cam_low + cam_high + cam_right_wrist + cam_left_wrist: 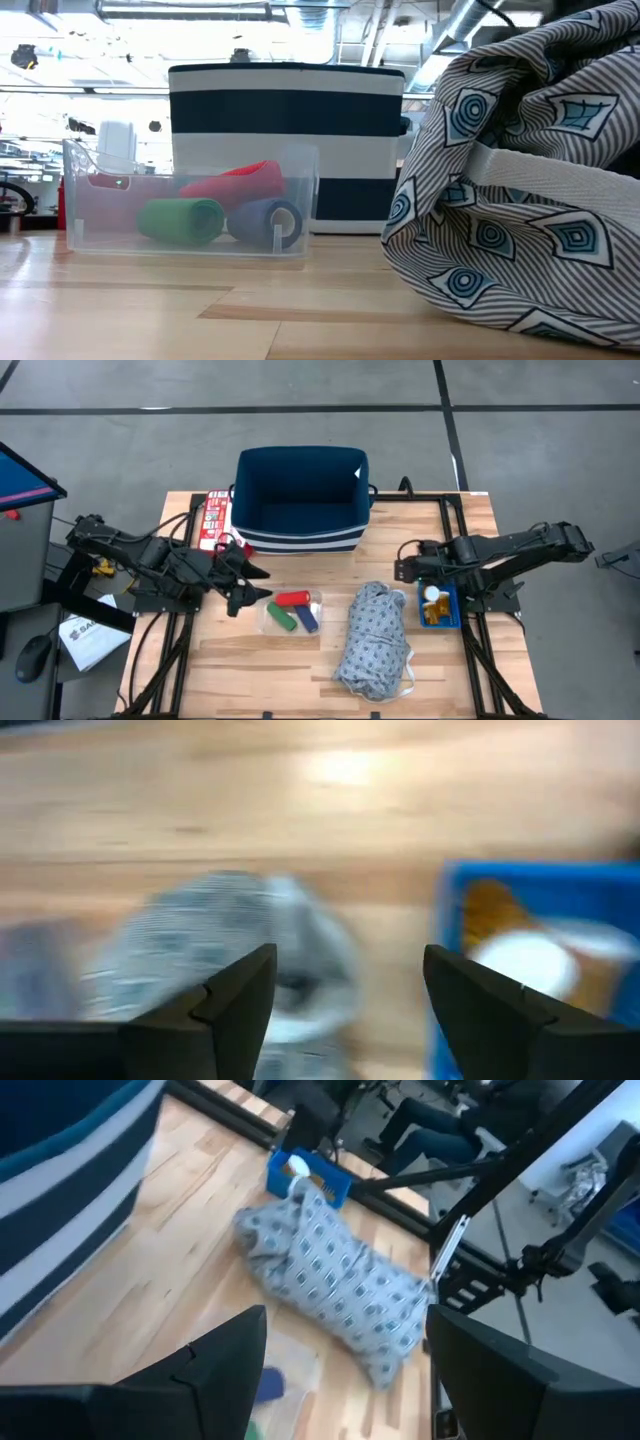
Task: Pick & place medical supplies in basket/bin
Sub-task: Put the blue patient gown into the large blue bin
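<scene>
Pale wood plank table (pixel 250 660) on grey concrete floor. Soft dotted grey garment (pixel 375 638) lies mid-table by navy fabric basket (pixel 300 500). Left gripper (pixel 243 588) and right gripper (pixel 405 568) both spread, empty.

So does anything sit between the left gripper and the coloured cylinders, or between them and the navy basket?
Only the clear tray wall: the cylinders lie inside it, open from above. The left gripper stands open beside the tray's corner. Bare tabletop separates the tray from the navy basket; nothing visible blocks that path.
</scene>
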Tool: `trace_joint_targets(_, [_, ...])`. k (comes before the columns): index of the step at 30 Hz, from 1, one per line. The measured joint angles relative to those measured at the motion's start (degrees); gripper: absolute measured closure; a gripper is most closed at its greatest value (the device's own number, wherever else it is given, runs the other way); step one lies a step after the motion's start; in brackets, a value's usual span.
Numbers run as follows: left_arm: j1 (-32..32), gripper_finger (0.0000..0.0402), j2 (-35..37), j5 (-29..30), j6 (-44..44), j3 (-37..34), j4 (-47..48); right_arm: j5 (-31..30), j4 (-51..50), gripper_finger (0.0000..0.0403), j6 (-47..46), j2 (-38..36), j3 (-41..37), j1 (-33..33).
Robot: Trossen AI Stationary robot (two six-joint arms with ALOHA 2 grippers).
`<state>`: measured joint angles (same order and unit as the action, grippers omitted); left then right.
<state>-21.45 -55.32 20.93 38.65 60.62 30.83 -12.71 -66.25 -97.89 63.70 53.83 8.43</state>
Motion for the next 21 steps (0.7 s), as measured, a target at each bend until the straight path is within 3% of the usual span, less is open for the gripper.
trace_joint_targets(4, [0.0, 0.0135, 3.89, 1.21, 0.06, 0.0, 3.15, -3.24, 8.61, 0.0154, 5.37, 0.0, 0.95, -0.23])
trace_joint_targets(13, [0.0, 0.0135, 10.01, -1.42, 0.63, 0.02, 10.41, -2.35, 19.15, 0.0154, 12.15, 0.02, 0.98, 0.63])
trace_joint_targets(21, [0.0, 0.0135, 8.45, -3.39, 1.02, 0.02, 10.36, 0.79, 19.68, 0.0154, -1.77, 0.04, 0.98, 9.13])
